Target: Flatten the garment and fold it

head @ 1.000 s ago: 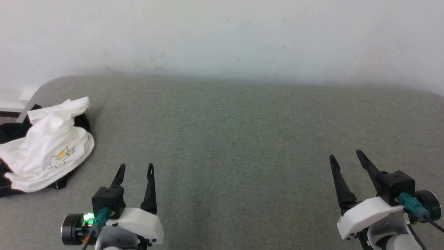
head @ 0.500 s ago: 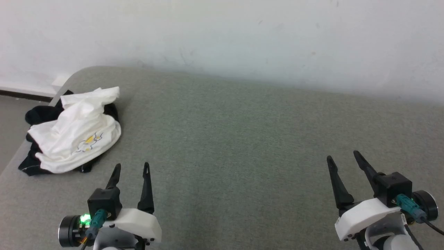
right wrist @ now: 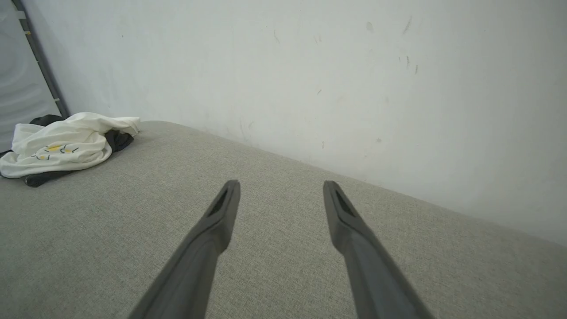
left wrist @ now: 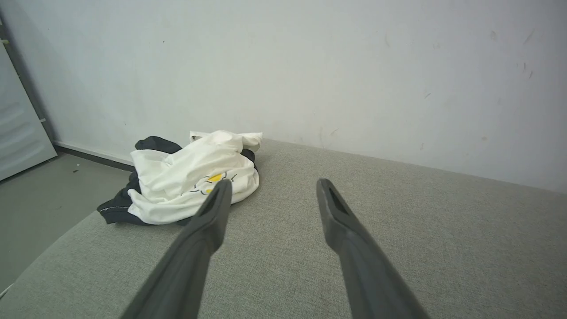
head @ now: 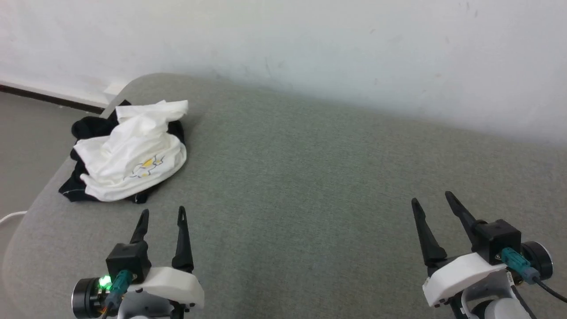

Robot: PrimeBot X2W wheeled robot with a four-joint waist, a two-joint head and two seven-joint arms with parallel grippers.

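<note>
The garment [head: 133, 155] lies crumpled in a heap near the far left corner of the grey-green surface, white cloth on top with a yellow and blue print, black parts sticking out underneath. The left wrist view has the garment [left wrist: 190, 177] just beyond my left fingertips, and the right wrist view has the garment [right wrist: 62, 144] far off at the left. My left gripper [head: 162, 212] hovers open a short way in front of the heap, nothing between its fingers. Far to the right my right gripper [head: 432, 198] is open too, over bare fabric.
The padded grey-green surface [head: 310, 186] has a rounded left edge that drops to the floor [head: 26, 133]. A white wall [head: 310, 48] runs right behind the surface. A thin white cable [head: 11, 216] lies on the floor at the left.
The head camera has swung to the left, so the garment and the surface's left edge sit further right in view. Both grippers stay open in the same pose.
</note>
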